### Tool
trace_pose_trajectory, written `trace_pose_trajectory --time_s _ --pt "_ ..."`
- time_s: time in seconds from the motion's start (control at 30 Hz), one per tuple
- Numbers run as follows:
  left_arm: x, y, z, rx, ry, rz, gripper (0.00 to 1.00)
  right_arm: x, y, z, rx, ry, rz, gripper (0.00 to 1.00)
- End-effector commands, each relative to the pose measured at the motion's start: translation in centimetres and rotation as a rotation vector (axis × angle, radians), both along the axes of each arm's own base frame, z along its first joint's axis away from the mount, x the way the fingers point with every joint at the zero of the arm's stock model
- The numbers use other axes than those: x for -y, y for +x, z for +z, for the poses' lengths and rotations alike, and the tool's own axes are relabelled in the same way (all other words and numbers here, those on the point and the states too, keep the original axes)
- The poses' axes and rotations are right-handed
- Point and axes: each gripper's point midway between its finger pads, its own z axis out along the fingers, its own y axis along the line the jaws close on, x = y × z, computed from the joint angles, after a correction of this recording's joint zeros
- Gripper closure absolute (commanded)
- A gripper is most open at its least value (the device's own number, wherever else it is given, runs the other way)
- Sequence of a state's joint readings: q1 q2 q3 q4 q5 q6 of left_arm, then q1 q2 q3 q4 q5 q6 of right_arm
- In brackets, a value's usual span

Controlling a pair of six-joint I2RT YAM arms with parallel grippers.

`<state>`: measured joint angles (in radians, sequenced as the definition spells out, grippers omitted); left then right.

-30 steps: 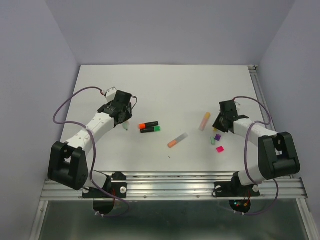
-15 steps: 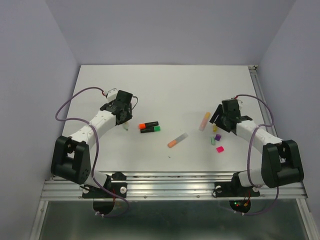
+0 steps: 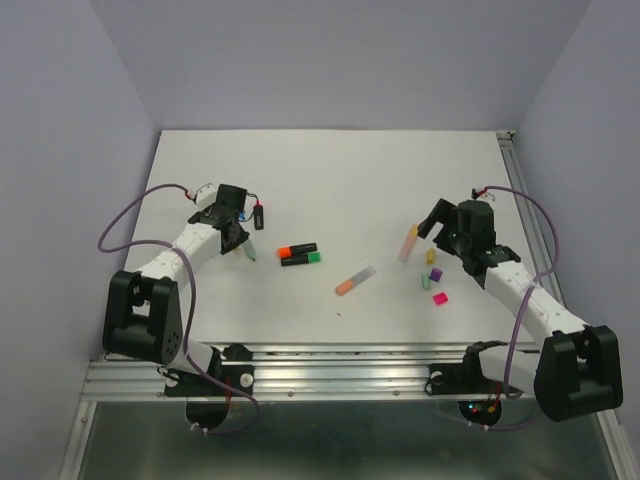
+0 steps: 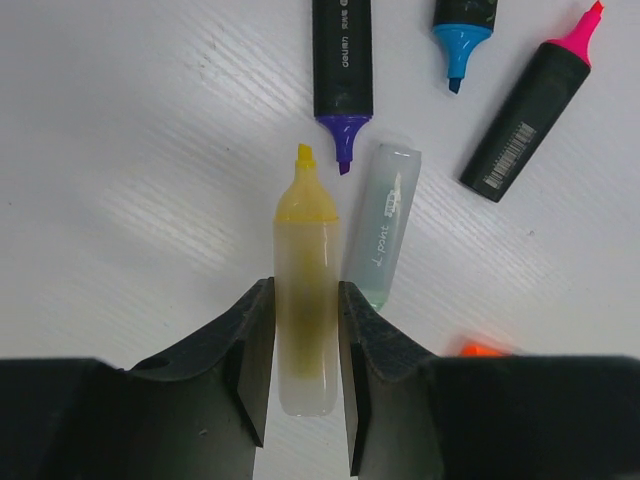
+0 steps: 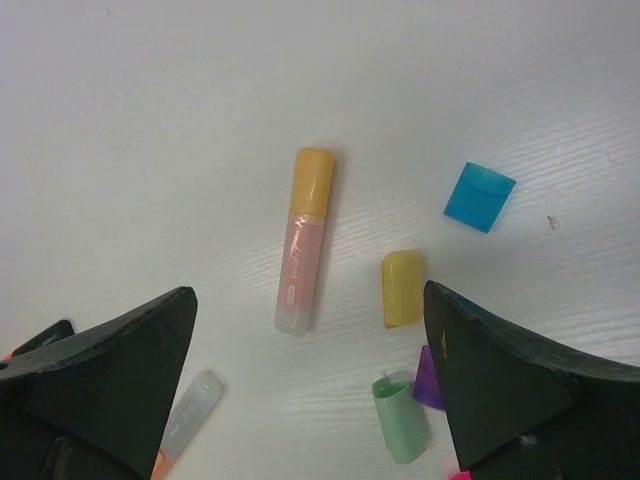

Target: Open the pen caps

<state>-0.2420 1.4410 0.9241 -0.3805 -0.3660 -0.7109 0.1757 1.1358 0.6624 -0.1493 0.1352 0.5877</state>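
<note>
Caps lie loose and close together at the right of the worktop (image 3: 330, 170): yellow cap (image 5: 402, 288), cyan cap (image 5: 479, 197), green cap (image 5: 402, 420). Right hand (image 5: 309, 290) hangs wide above them, while left hand (image 4: 305, 300) grips an uncapped yellow highlighter (image 4: 305, 215). Open worktop runs to the far edge.

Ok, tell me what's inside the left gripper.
The left gripper clamps an uncapped yellow highlighter by its pale barrel; its fingers hide the barrel's sides.

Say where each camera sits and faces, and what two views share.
Top external: overhead behind the bases, looking down; both arms show.
Left wrist: faces down; left gripper clamps a yellow highlighter.
Right wrist: faces down; open right gripper above loose caps.
Shared: top and right wrist show the peach pen.
</note>
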Motion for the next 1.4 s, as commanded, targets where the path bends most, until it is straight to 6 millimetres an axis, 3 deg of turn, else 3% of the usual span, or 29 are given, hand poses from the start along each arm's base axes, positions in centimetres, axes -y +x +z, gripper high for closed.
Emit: trace_pose_trajectory --time_s 0.0,0.23,0.43,0.47,0.57,0.63,0.77,0.83,0.93,0.97,1.0,1.03,1.07,1.1,1.23,1.27,1.37 --pt "-1.3 0.1 -1.2 -0.02 0.046 0.034 0.81 0.2 0.5 0.6 0.048 -0.006 0.009 0.0" --pt "-2.7 -0.6 -3.7 -0.09 0.049 0.075 0.76 0.3 0.5 0.2 0.031 -0.015 0.002 0.0" --pt "-2.0 0.2 -4.7 -0.1 0.036 0.009 0.68 0.4 0.5 -0.4 0.001 -0.024 -0.002 0.0" --pt "-1.9 0.2 -4.7 -0.1 0.033 0.0 0.58 0.4 0.5 -0.4 0.001 -0.024 0.001 0.0" --pt "-1.8 0.2 -4.4 -0.091 0.027 -0.009 0.46 0.4 0.6 -0.5 -0.004 -0.023 -0.001 0.0" --pt "-1.6 0.1 -4.0 -0.084 0.02 -0.022 0.45 0.4 0.5 -0.5 -0.004 -0.023 0.0 0.0" --pt "-1.1 -0.1 -1.4 -0.008 -0.016 -0.033 0.29 0.4 0.5 -0.2 0.002 -0.021 0.001 0.0" --pt "0.0 0.0 -0.2 0.027 -0.07 -0.064 0.26 0.4 0.5 -0.1 0.005 -0.019 0.0 0.0" --pt "2.9 0.1 3.3 0.128 -0.116 -0.154 0.17 0.4 0.4 0.0 0.009 -0.018 0.002 0.0" --pt "3.9 0.1 4.8 0.168 -0.118 -0.193 0.13 0.3 0.4 0.1 0.013 -0.014 0.004 0.0" --pt "4.9 0.0 5.6 0.187 -0.115 -0.231 0.02 0.2 0.4 0.2 0.016 -0.013 0.007 0.0" --pt "7.6 -0.4 6.7 0.21 -0.119 -0.317 0.01 0.1 0.5 0.2 0.019 -0.01 0.01 0.0" --pt "8.8 -0.6 7.3 0.225 -0.118 -0.363 0.01 0.1 0.5 0.2 0.017 -0.01 0.014 0.0" --pt "11.3 -1.4 7.7 0.228 -0.121 -0.468 0.01 0.1 0.5 0.1 0.016 -0.008 0.015 0.0" --pt "16.2 -3.0 9.1 0.265 -0.158 -0.678 0.01 0.0 0.5 0.0 0.011 -0.009 0.02 0.0" --pt "18.3 -4.1 9.4 0.278 -0.174 -0.757 0.01 0.0 0.4 0.0 0.011 -0.009 0.022 0.0" --pt "21.7 -5.8 8.9 0.288 -0.227 -0.907 0.01 -0.1 0.4 0.1 0.012 -0.008 0.025 0.0"
